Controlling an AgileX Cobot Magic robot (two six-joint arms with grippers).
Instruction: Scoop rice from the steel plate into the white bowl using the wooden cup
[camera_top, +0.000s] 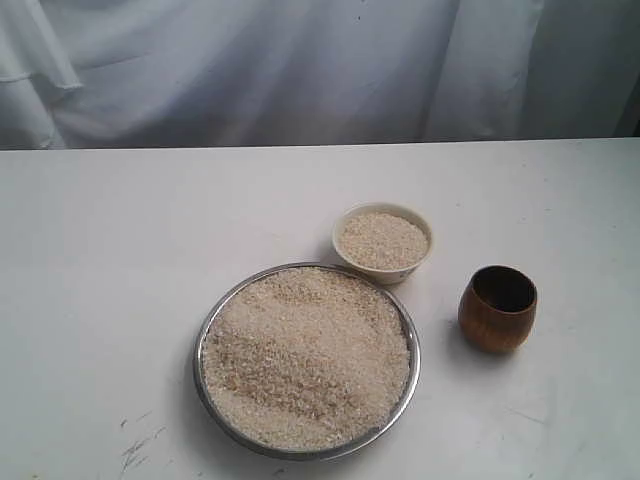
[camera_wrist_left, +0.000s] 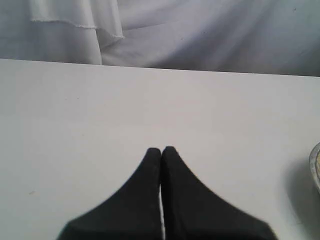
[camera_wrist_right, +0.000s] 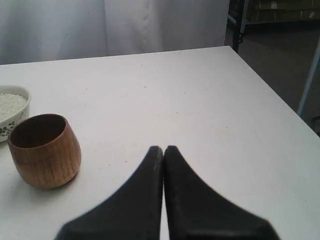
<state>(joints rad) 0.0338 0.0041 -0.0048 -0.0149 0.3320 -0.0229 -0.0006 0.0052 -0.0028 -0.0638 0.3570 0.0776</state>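
Wrist views: left end effector, right end effector both pressed together, empty.

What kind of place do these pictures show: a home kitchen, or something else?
Probably a lab or test bench, not a kitchen: a white table, a white cloth backdrop hung behind it, and what looks like a metal rack on a dark floor beyond the table edge.
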